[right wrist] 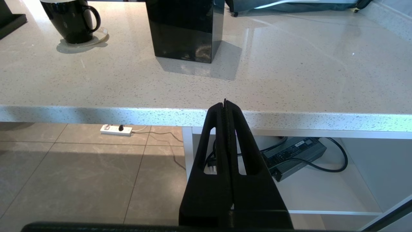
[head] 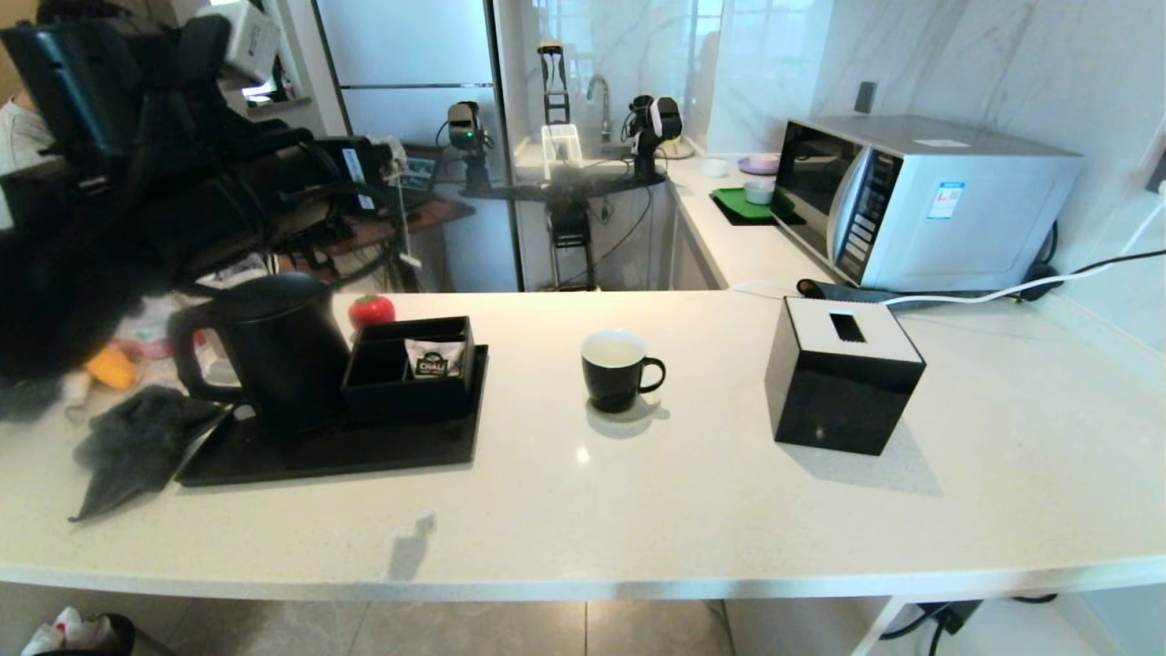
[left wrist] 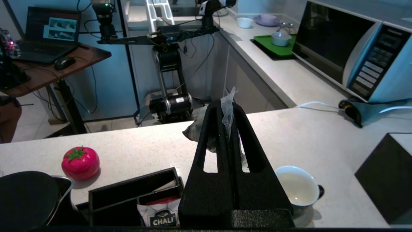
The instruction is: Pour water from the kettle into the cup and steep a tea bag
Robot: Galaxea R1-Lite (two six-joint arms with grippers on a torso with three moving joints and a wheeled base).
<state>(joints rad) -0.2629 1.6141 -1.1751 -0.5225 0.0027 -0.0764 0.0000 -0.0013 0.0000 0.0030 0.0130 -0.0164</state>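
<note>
In the left wrist view my left gripper (left wrist: pixel 227 104) is shut on the tea bag (left wrist: pixel 194 131), a pale translucent pouch with dark contents that bulges beside the fingers. It hangs above the counter between the black organiser box and the cup (left wrist: pixel 297 188). The cup (head: pixel 615 369) is a glossy black mug with a white inside, standing mid-counter with its handle to the right. The kettle (head: pixel 273 351), tall and matte black, stands on the black tray (head: pixel 364 451) at the left. My right gripper (right wrist: pixel 225 104) is shut on nothing, low in front of the counter's edge.
The black organiser box (head: pixel 410 369) on the tray holds a white CHALI sachet (head: pixel 435 360). A red tomato-shaped item (head: pixel 372 310) sits behind it. A black cube tissue box (head: pixel 843 374) stands right of the cup, a microwave (head: pixel 920 200) behind, and a dark cloth (head: pixel 137 446) at far left.
</note>
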